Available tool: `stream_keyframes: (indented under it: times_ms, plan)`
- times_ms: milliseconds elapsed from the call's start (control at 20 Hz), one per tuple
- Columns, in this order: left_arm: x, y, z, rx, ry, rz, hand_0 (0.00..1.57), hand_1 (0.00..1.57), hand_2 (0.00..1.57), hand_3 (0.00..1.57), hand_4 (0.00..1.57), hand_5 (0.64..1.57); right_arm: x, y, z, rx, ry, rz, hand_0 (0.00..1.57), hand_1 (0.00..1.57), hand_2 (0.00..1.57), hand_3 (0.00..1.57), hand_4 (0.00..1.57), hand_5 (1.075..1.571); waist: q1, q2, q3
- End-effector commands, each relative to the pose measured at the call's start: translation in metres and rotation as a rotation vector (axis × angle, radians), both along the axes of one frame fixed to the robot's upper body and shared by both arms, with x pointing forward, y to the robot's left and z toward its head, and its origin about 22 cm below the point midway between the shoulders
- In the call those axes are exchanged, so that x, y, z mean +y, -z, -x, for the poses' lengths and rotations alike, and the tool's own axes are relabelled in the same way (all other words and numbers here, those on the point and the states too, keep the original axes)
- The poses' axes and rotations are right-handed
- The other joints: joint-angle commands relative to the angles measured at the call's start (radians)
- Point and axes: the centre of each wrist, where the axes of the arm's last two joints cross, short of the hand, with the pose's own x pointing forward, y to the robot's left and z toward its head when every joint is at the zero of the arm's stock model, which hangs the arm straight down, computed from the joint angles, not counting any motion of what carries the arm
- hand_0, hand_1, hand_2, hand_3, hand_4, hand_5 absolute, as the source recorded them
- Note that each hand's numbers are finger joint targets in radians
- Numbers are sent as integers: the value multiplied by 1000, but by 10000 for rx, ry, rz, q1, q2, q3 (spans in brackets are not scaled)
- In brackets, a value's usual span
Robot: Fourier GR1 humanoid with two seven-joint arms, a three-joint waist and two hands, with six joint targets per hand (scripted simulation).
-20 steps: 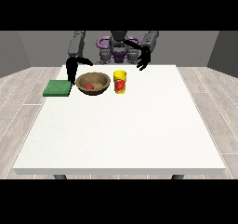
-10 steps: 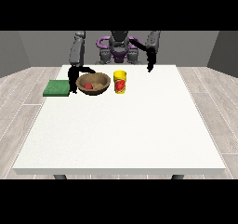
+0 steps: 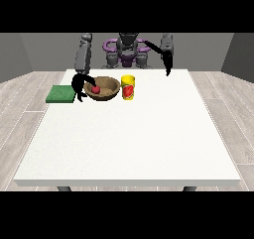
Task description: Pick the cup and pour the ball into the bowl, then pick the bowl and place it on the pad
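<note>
As the ball (image 3: pixel 95 89) lies in the bowl (image 3: pixel 110 90): robot hand at view's left (image 3: pixel 79 83), curled at its left rim, must lift level toward the pad (image 3: pixel 60 94); whether it pinches the rim, cannot tell.

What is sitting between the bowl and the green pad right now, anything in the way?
Only the hand at the view's left, which is at the bowl's near rim on the side facing the green pad. No other object lies on the table between them. The yellow cup stands on the bowl's far side from the pad.
</note>
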Motion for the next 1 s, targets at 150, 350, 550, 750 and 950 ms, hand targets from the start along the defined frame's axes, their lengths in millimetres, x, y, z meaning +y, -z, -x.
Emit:
stream_keyframes:
  times_ms: [150,350,550,750,950]
  plan:
    - [20,31,9,998,-324,111,0,0,0,0,0,729,-2,1,-2,2803,-77,-136,1571,1571,1571,822,880,1546,-174,-813,278]
    - [67,50,2,1246,-1242,151,0,0,0,0,0,721,20,-33,-30,2636,-208,187,1571,1571,1571,714,910,1546,-926,-985,283]
    - [31,70,15,1837,-1500,107,0,0,0,0,0,704,-6,-54,-36,3157,-342,423,1571,1571,1571,852,894,1551,-1236,-1576,286]
    - [22,57,9,1752,-1226,244,0,0,0,0,0,708,-60,-70,-27,3060,-81,701,1571,1571,1571,837,899,1561,-1042,-1184,293]
    - [45,69,13,1589,-1349,-46,0,0,0,0,0,714,-81,-67,-13,3124,-137,437,1571,1571,1571,780,900,1564,-1159,-1221,290]
